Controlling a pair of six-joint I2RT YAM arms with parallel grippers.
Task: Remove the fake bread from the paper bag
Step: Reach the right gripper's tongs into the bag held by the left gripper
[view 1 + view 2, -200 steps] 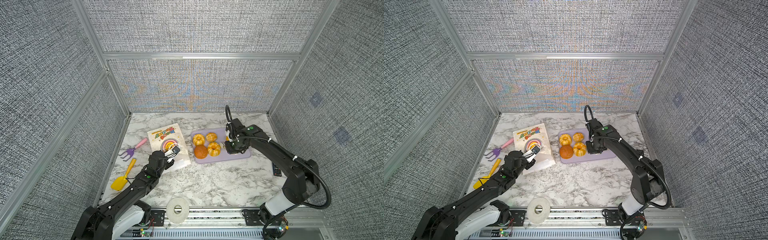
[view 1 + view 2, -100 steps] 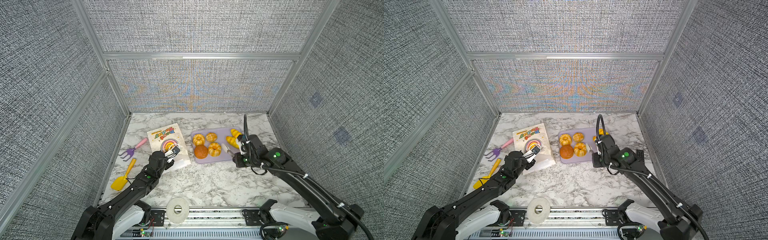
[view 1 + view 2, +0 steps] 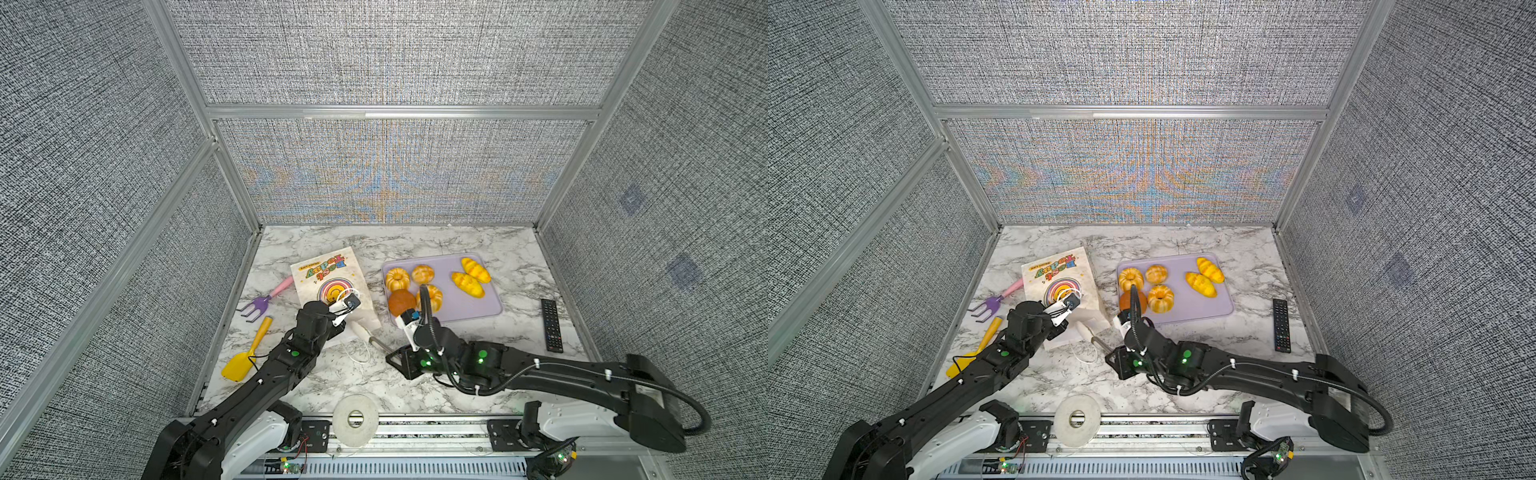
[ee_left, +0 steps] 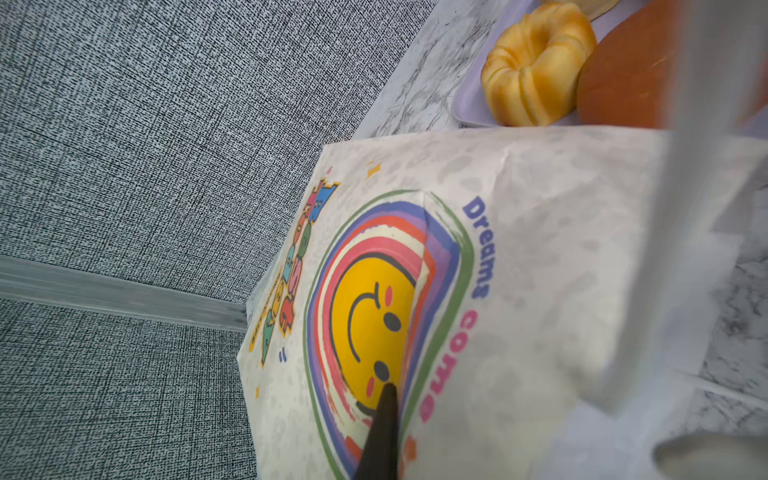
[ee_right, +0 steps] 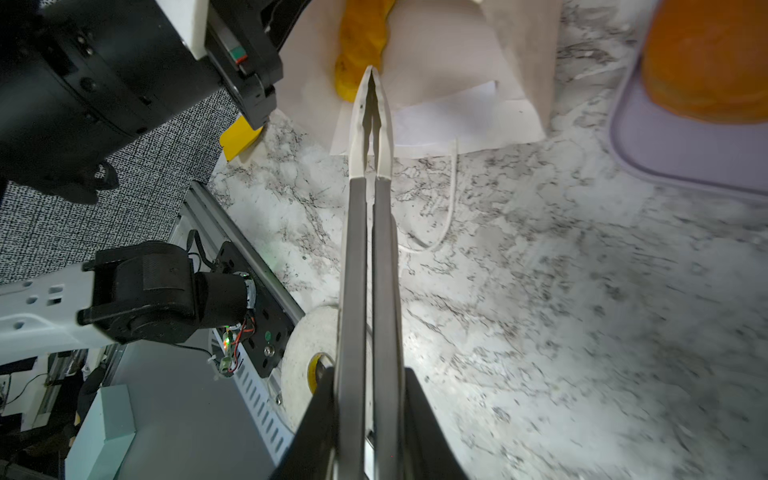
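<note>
Marble top (image 3: 361, 384) free front-ctr; tongs (image 5: 361, 249) at paper bag (image 3: 328, 274) mouth.

Bright, even light; wrist views blurred toward their edges.

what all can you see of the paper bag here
The paper bag is cream-white creased paper, lying on the marble table with its rainbow smiley print facing up. Its mouth faces the robot, and a white cord handle trails out. The left end effector pinches its top layer. A yellow bread shows inside, with tongs at the mouth.
</note>
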